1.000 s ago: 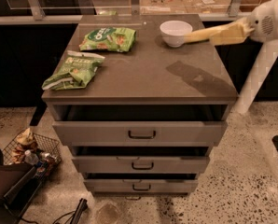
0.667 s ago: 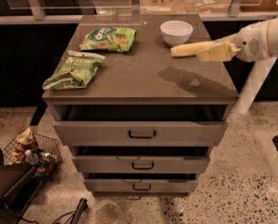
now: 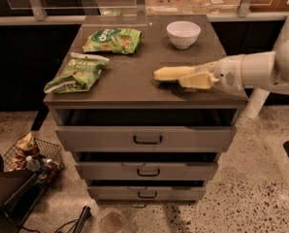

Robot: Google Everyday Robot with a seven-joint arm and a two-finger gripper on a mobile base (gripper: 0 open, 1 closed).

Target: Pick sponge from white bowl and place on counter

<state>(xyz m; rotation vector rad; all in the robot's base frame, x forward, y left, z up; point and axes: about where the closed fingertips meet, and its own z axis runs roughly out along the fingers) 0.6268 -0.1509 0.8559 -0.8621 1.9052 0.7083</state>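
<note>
Gripper (image 3: 169,77) over counter (image 3: 130,79) (near front edge), apart from white bowl (image 3: 183,34); jaws closed on the sponge.

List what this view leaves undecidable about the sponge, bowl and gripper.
Camera view only.
Sponge: visible; the gripper holding it, over the counter's front right, may mask part of it.
White bowl: near wall hides part of its inside.
Green snack bags: print too blurred to read.
Arm: cut off by the right edge.
</note>
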